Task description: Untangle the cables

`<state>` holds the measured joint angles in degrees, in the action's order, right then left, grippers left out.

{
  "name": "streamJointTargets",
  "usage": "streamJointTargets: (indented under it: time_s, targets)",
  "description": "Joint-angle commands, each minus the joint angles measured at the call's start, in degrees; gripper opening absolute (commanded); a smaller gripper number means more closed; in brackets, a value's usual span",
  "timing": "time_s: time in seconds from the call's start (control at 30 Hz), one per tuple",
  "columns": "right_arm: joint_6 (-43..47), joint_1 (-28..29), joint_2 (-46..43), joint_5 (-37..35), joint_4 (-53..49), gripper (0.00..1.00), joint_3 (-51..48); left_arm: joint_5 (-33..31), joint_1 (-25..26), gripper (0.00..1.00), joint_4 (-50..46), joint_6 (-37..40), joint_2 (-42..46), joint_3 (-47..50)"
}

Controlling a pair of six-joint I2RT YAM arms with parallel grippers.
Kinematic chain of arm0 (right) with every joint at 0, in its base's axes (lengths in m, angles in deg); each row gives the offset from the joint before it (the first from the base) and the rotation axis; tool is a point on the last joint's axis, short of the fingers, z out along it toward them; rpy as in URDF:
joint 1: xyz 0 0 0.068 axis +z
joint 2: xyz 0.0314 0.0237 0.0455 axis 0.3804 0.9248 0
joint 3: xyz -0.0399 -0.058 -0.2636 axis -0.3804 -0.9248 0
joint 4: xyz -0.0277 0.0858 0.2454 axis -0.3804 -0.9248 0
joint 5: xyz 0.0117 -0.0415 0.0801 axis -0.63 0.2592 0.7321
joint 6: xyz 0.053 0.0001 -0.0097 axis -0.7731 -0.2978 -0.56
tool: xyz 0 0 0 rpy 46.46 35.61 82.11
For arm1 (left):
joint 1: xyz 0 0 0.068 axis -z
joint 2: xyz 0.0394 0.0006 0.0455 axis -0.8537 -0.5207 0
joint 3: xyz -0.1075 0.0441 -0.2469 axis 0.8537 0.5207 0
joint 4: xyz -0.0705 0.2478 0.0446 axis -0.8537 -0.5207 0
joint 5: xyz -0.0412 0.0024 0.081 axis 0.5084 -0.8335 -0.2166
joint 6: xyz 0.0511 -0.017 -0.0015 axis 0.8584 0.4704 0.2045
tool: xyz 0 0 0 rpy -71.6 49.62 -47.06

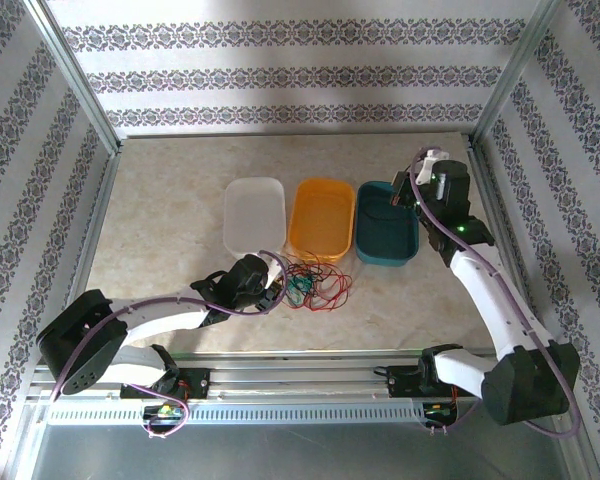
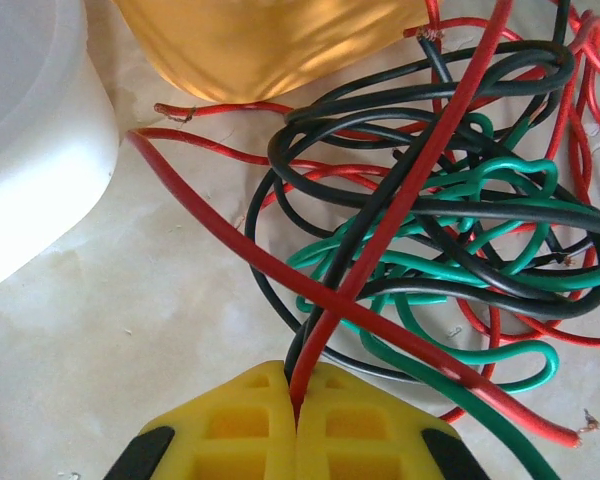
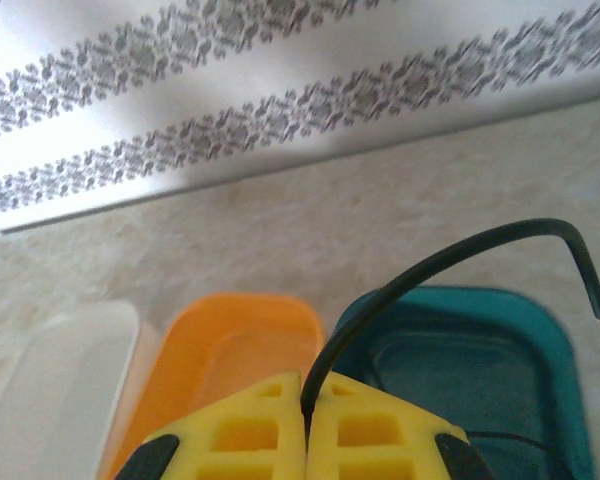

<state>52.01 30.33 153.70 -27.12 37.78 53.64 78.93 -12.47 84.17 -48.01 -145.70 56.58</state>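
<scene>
One red cable [image 2: 412, 185] up-right, black cable [image 3: 430, 262] seemingly rightward

Overhead camera: fixed above and behind my two arm bases. It faces forward and down across the pale marbled tabletop [image 1: 160, 220] to the patterned back wall [image 1: 280, 70]. It is distant and takes in the whole workspace.

Left wrist camera: I find it just behind my left gripper [image 2: 298, 405], with the yellow plastic fingers [image 2: 240, 430] at the bottom edge. It is aimed low along the table, very near the tangle of thin red, green and black wire cables [image 2: 430, 230]. The white plastic tray [image 2: 30, 150] and orange plastic tray [image 2: 270, 40] are cropped at the top.

Right wrist camera: set behind my right gripper [image 3: 307, 405], held higher and tilted toward the back wall over the teal plastic tray [image 3: 460, 350]. A single thin black cable [image 3: 460, 250] arcs across its frame.

Overlap: all three views share the white and orange trays. The overhead and left wrist views share the tangle.
</scene>
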Motion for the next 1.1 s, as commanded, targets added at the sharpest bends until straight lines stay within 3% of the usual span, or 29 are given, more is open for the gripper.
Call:
streamJointTargets:
  time_s: [0.0, 0.33, 0.7, 0.77, 0.83, 0.9, 1.07]
  targets:
    - [-4.01, -0.41, 1.65, 5.68, 2.53, 0.0, -1.8, -0.49, 0.69, 0.0, 1.25, -0.06, -0.76, -1.06]
    - [-5.57, -0.5, 12.2, 5.06, 1.39, 0.01, -2.45, -0.14, 0.69, 0.0, 0.64, 0.29, -0.88, -1.46]
    - [-7.73, -0.92, 29.38, 7.67, -0.61, 0.02, 3.92, -0.1, 0.69, 0.0, -0.76, 1.52, -1.18, -2.43]
    - [-8.16, -0.95, 30.75, 7.71, -0.67, 0.1, 4.62, -0.05, 0.69, 0.0, -1.07, 1.78, -1.16, -2.63]
    - [-8.31, -0.89, 30.67, 6.91, -0.69, 0.29, 5.09, -0.16, 0.69, 0.0, -1.21, 1.9, -1.12, -2.72]
    - [-8.47, -0.94, 29.51, 4.45, -1.41, 0.4, 5.25, -0.26, 0.71, 0.0, -1.04, 1.96, -0.97, -2.59]
    - [-8.17, -0.85, 23.9, -1.66, -2.99, 0.48, 3.76, -0.01, 0.69, 0.0, -0.42, 1.53, -1.47, -2.39]
